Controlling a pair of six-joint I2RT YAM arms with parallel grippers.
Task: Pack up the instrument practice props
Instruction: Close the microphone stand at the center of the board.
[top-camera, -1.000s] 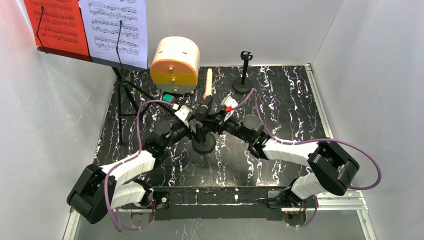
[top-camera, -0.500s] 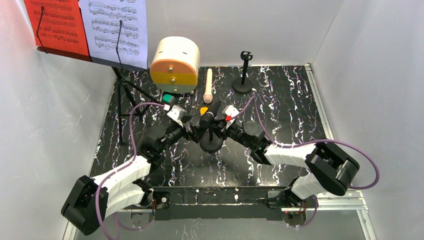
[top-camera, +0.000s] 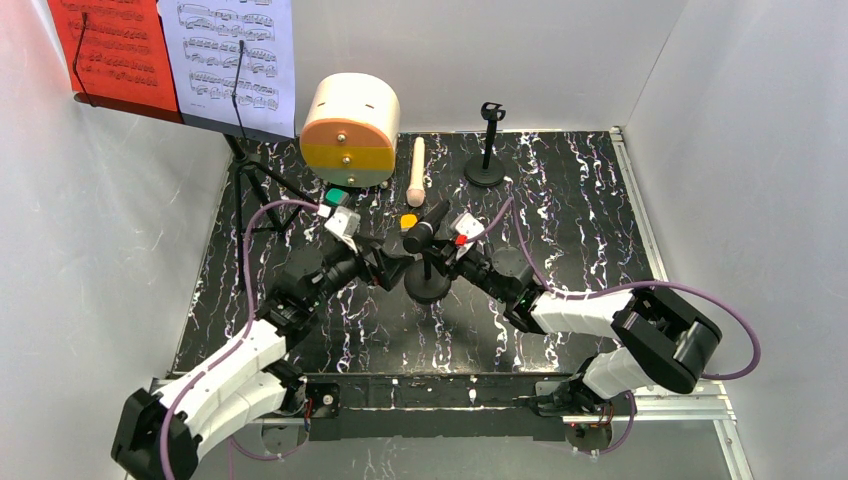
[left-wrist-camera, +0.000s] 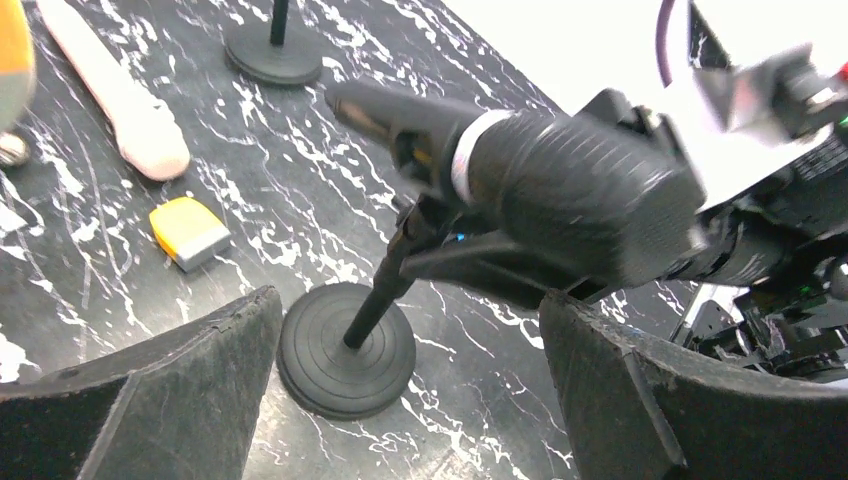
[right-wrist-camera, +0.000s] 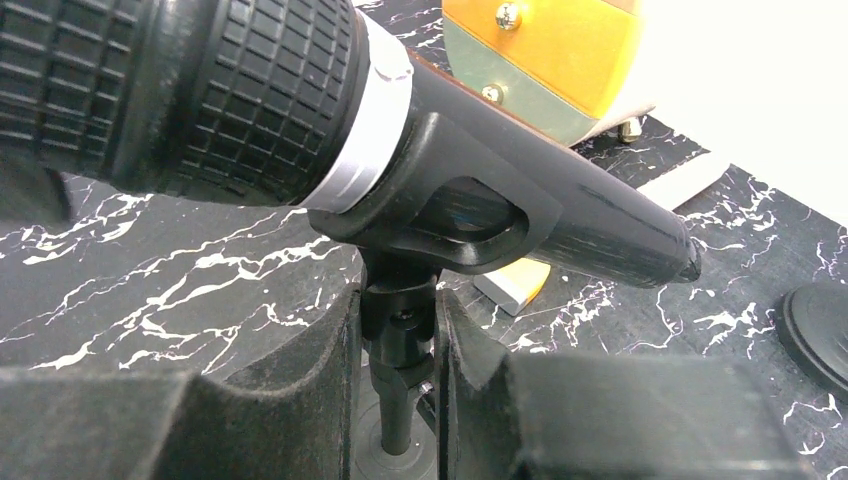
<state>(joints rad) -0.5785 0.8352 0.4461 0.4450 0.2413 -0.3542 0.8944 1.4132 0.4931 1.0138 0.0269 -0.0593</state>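
A black microphone (top-camera: 425, 225) (left-wrist-camera: 570, 190) (right-wrist-camera: 250, 90) rests tilted in the clip of a black round-based mic holder (top-camera: 428, 288) (left-wrist-camera: 345, 350) at mid-table. My right gripper (top-camera: 436, 262) (right-wrist-camera: 398, 360) is shut on the holder's stem (right-wrist-camera: 398, 340), just below the clip. My left gripper (top-camera: 385, 265) (left-wrist-camera: 410, 400) stands open to the left of the holder, touching nothing. A cream microphone (top-camera: 416, 165) (left-wrist-camera: 120, 90) lies flat behind. A second, empty mic holder (top-camera: 487, 150) stands at the back. The black music rack (top-camera: 245, 195) at back left carries a red page (top-camera: 110, 50) and a white page (top-camera: 235, 55).
A cream drum-shaped box (top-camera: 350, 130) (right-wrist-camera: 550, 50) with orange and yellow bands stands at the back centre. A small orange-yellow block (top-camera: 408, 221) (left-wrist-camera: 188, 232) and a green block (top-camera: 335, 197) lie near it. White walls enclose the black marbled tabletop (top-camera: 580, 220).
My left arm has drawn back to the left, away from the black microphone, its jaws staying open. The held holder and microphone have shifted slightly to the right.
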